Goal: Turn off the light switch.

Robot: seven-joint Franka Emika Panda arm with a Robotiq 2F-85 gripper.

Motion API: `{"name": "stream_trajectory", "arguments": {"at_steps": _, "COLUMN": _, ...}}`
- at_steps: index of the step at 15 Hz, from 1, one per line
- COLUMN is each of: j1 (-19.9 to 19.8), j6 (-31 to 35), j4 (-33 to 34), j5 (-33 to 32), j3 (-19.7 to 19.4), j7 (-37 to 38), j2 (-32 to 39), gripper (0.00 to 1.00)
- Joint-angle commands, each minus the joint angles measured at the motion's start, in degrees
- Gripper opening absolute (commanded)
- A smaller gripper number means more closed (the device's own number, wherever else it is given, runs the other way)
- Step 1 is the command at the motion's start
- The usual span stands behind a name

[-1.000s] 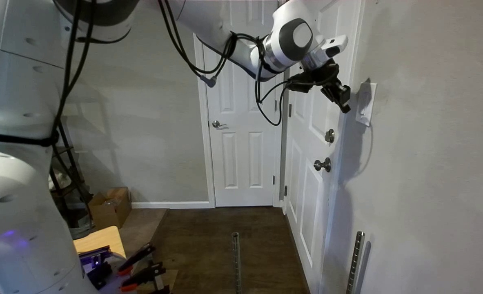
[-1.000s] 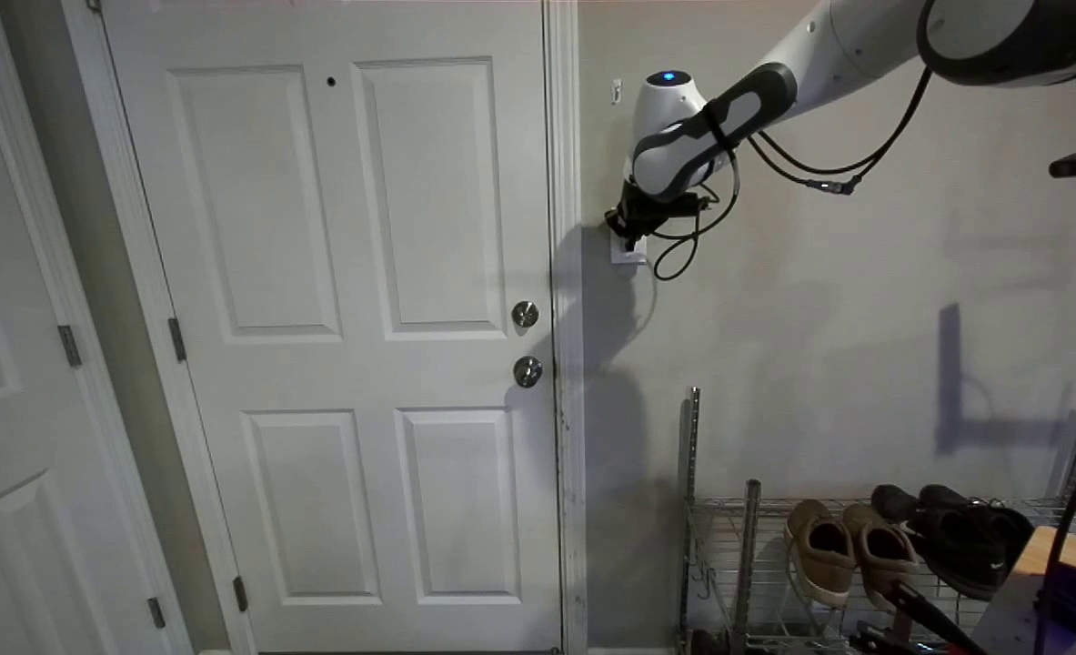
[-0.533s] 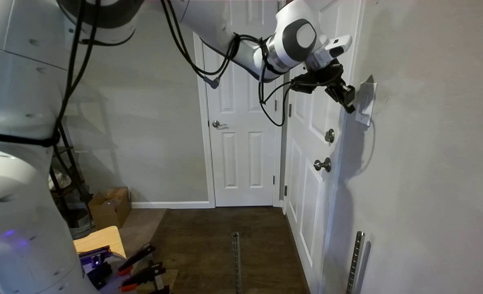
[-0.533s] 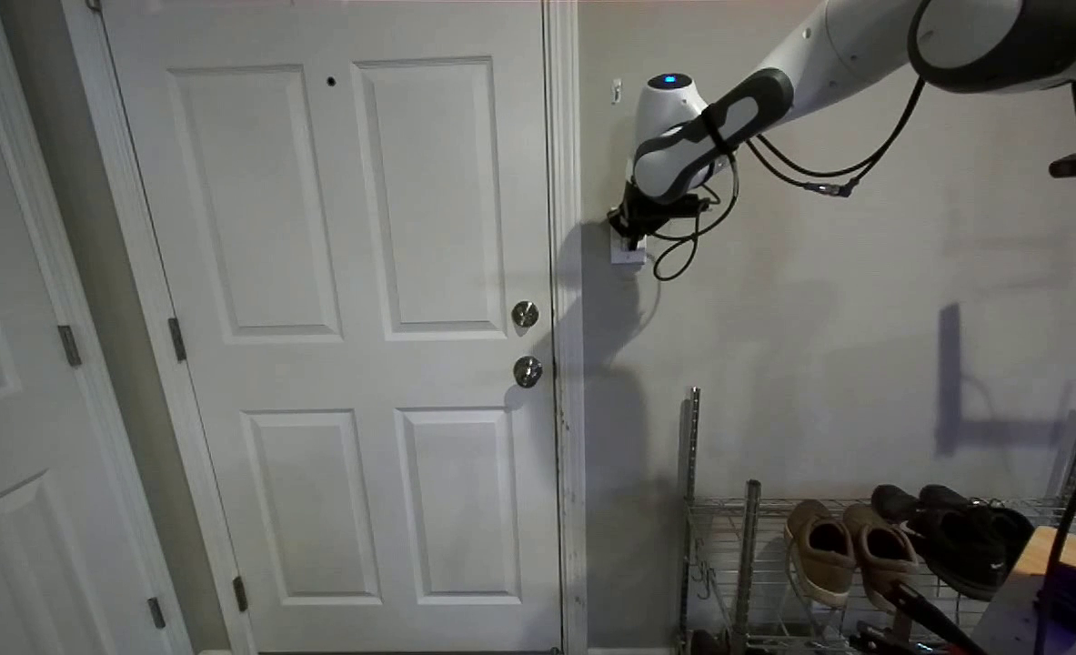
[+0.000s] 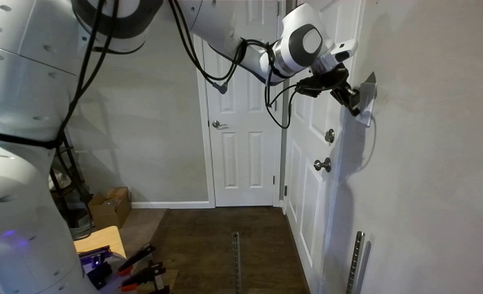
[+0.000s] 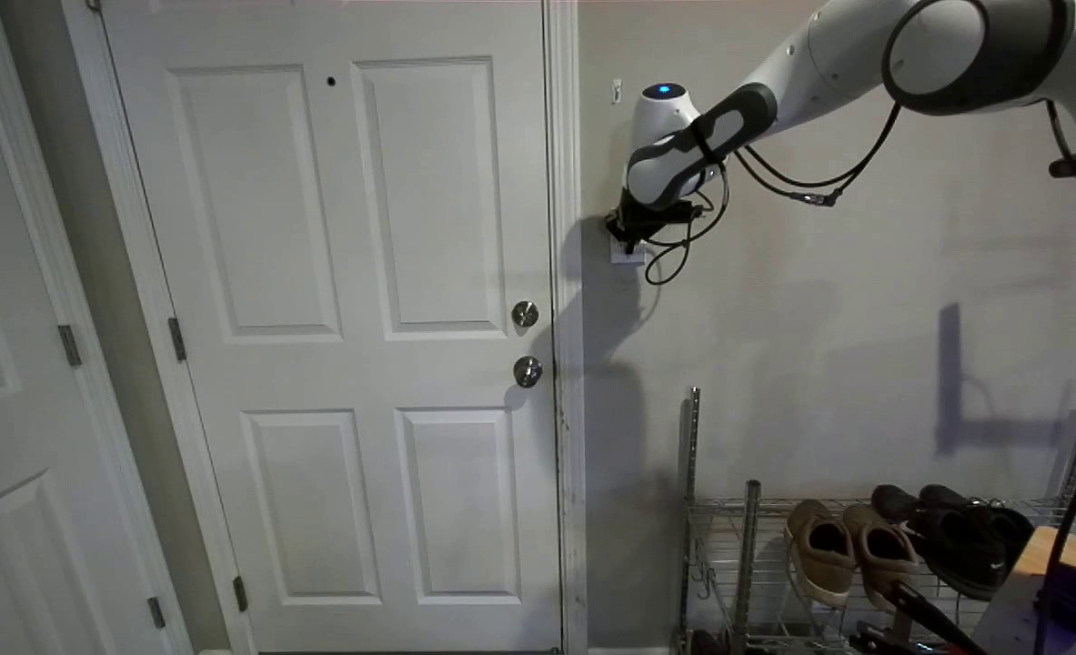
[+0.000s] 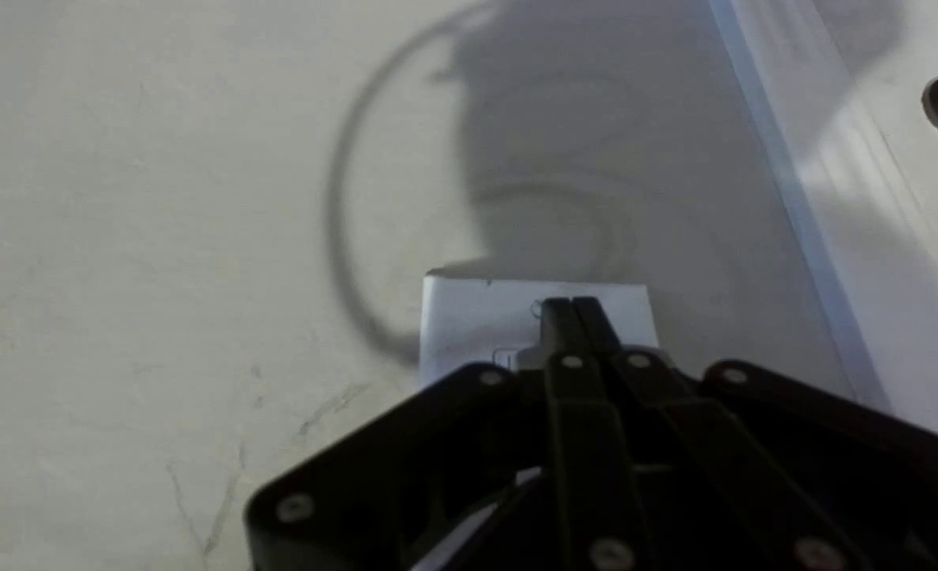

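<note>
Nearest, in the wrist view, the black gripper (image 7: 572, 304) is seen closed, its fingers (image 7: 556, 329) laid side by side in front of the light switch (image 7: 461, 321), a white plate on the wall (image 7: 159, 198); whether contact is made cannot be told. Just left of the switch in both exterior views, a white door (image 6: 356, 382) is fitted with a silver knob (image 6: 527, 372), and another door (image 5: 241, 155) is set into the far wall (image 5: 155, 122).

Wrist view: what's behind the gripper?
The light switch, white, with only one end showing, and the wall around it. On that end are a small round mark and part of an outline. The gripper covers most of the rest, so how the switch is set can't be seen.
</note>
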Motion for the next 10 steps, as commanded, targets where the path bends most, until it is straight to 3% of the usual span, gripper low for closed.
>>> {"name": "stream_trajectory", "arguments": {"at_steps": 1, "j1": -0.24, "j6": -0.74, "j4": 3.1, "j5": 2.32, "j3": -0.81, "j7": 0.94, "j2": 2.69, "gripper": 0.04}}
{"name": "stream_trajectory", "arguments": {"at_steps": 10, "j1": 3.14, "j6": 0.88, "j4": 0.86, "j5": -1.46, "j3": -4.63, "j7": 6.16, "j2": 1.38, "gripper": 0.04}}
